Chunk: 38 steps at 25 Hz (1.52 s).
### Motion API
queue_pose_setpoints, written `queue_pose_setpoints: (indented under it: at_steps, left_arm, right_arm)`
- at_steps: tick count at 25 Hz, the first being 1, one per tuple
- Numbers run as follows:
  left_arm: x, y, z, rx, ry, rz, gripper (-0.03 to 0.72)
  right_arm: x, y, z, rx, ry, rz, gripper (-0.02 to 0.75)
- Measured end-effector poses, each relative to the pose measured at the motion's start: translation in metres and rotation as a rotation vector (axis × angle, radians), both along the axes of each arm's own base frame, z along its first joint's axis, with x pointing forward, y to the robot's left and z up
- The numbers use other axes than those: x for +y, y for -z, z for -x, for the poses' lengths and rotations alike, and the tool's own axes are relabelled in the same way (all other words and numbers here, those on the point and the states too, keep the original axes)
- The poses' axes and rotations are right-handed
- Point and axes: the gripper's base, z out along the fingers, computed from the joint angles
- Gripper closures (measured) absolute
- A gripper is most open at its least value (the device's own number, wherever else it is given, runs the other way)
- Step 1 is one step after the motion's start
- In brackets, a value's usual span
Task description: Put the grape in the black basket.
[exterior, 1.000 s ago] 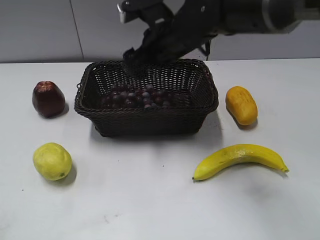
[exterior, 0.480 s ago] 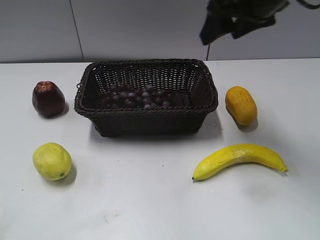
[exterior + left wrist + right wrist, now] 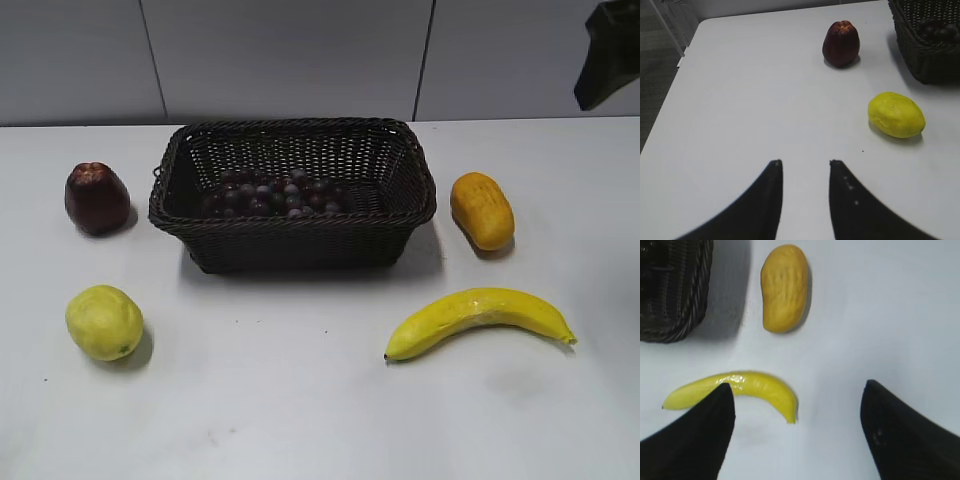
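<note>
A bunch of grapes (image 3: 270,193) lies inside the black basket (image 3: 293,233) near the back edge of the white table (image 3: 300,400). The right gripper (image 3: 795,390) hangs above the right side of the table, jaws spread wide and holding nothing, over a banana (image 3: 735,388) and an orange-yellow fruit (image 3: 784,287). The left gripper (image 3: 805,162), jaws parted and empty, hovers at the table's left side, short of a yellow-green fruit (image 3: 896,114) and a dark red fruit (image 3: 841,43).

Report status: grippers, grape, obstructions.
Left gripper open, empty. Right gripper open, empty. Grape in black basket. Nothing in the way.
</note>
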Motion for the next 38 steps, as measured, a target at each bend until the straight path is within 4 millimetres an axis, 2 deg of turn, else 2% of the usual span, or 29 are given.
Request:
queue_pose_setpoints:
  at_steps: [6, 12, 19, 22, 26, 30, 38]
  left_arm:
    - [0.000, 0.000, 0.000, 0.000, 0.000, 0.000, 0.452]
    - [0.000, 0.000, 0.000, 0.000, 0.000, 0.000, 0.452]
    - [0.000, 0.000, 0.000, 0.000, 0.000, 0.000, 0.452]
    - [0.000, 0.000, 0.000, 0.000, 0.000, 0.000, 0.452]
    - [0.000, 0.000, 0.000, 0.000, 0.000, 0.000, 0.452]
    - [0.000, 0.000, 0.000, 0.000, 0.000, 0.000, 0.452]
    - [0.000, 0.000, 0.000, 0.000, 0.000, 0.000, 0.452]
  right_arm:
    - [-0.016, 0.004, 0.080, -0.039, 0.021, -0.021, 0.146]
    - [-0.034, 0.007, 0.164, -0.192, 0.027, -0.058, 0.146]
    - [-0.049, 0.018, 0.239, -0.396, 0.026, -0.102, 0.146]
    - [-0.054, 0.031, 0.259, -0.451, 0.026, -0.104, 0.146]
    - [-0.060, 0.049, 0.272, -0.471, 0.031, -0.066, 0.146]
    - [-0.061, 0.060, 0.274, -0.425, 0.031, -0.056, 0.147]
    - [-0.061, 0.060, 0.274, -0.425, 0.031, -0.056, 0.147]
